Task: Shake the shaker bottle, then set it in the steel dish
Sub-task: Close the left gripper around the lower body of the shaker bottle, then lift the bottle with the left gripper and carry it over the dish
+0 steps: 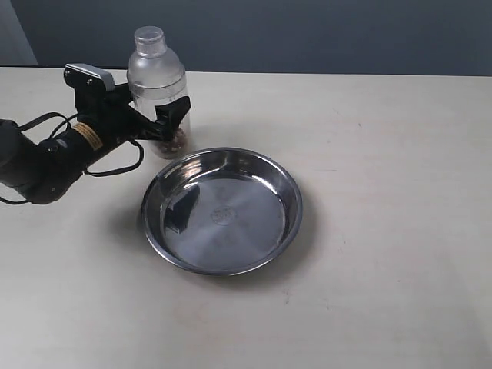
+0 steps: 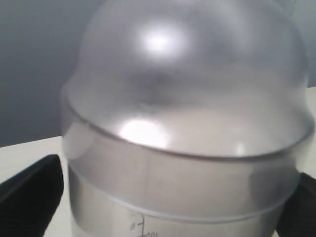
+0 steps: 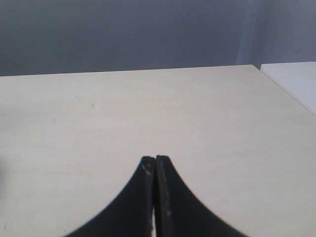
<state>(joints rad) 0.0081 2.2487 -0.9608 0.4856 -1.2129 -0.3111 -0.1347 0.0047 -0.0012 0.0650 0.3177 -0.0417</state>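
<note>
The shaker bottle [image 1: 157, 84] stands upright on the table just behind the steel dish [image 1: 294, 201]. It is clear plastic with a frosted dome, a small round cap and brown grains at its base. My left gripper [image 1: 164, 123] reaches in from the left and its black fingers [image 2: 29, 197] flank the bottle's lower body on both sides. In the left wrist view the shaker bottle [image 2: 182, 123] fills the frame, with printed marks low down. My right gripper [image 3: 156, 160] is shut on nothing above bare tabletop and does not show in the exterior view.
The left arm [image 1: 46, 157] and its cable lie low across the table's left side. A pale tabletop [image 1: 384, 138] stretches to the right of the dish. The table's far edge [image 3: 148, 70] meets a dark wall.
</note>
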